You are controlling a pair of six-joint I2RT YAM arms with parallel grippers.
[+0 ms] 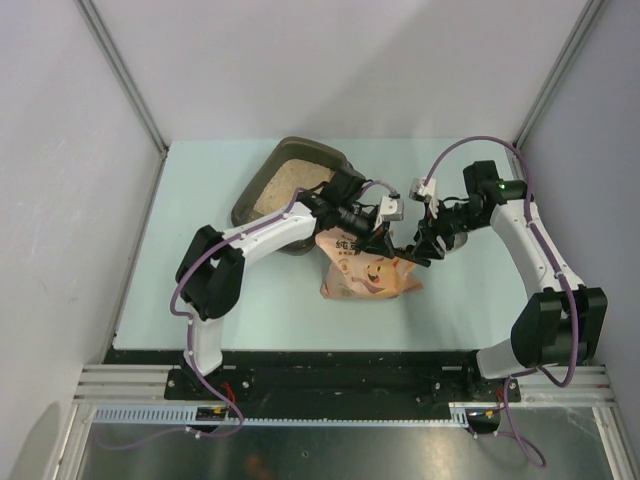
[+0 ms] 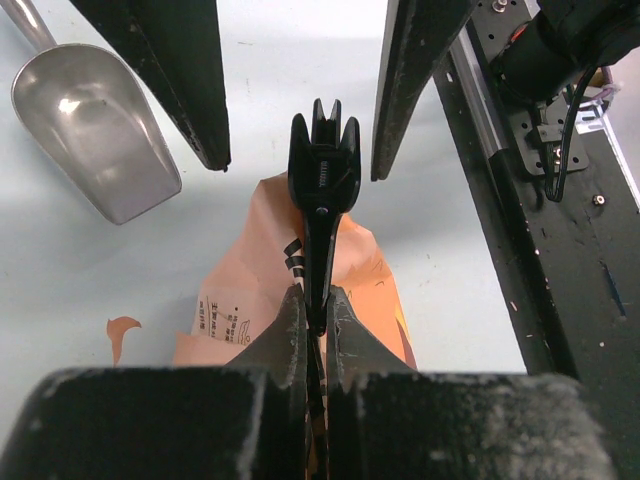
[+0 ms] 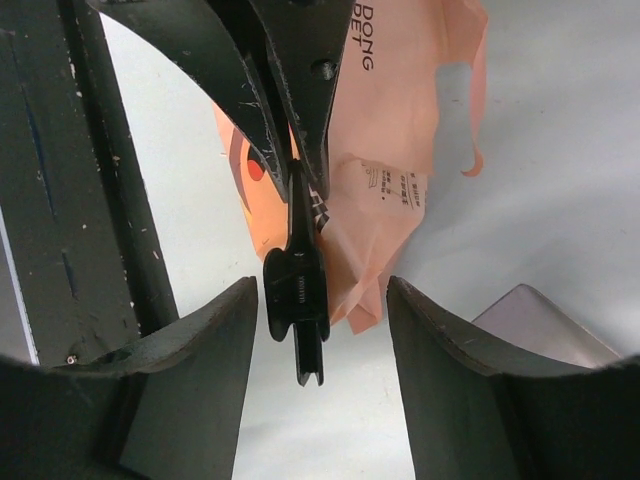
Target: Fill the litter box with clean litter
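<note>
The dark litter box (image 1: 255, 195) stands at the back left of the table with pale beige clean litter (image 1: 288, 178) in it. The salmon-pink bag (image 1: 365, 272) lies in the middle and also shows in the left wrist view (image 2: 250, 300) and the right wrist view (image 3: 390, 170). A long black clip (image 2: 322, 180) sits along the bag's top. My left gripper (image 2: 315, 310) is shut on this clip. My right gripper (image 3: 320, 315) is open, and its fingers stand either side of the clip's free end (image 3: 297, 295) without touching it.
A grey metal scoop (image 2: 95, 120) lies on the table beside the bag, under the right wrist, and its edge shows in the right wrist view (image 3: 545, 325). The two grippers meet tip to tip above the bag (image 1: 405, 245). Grey walls enclose the table.
</note>
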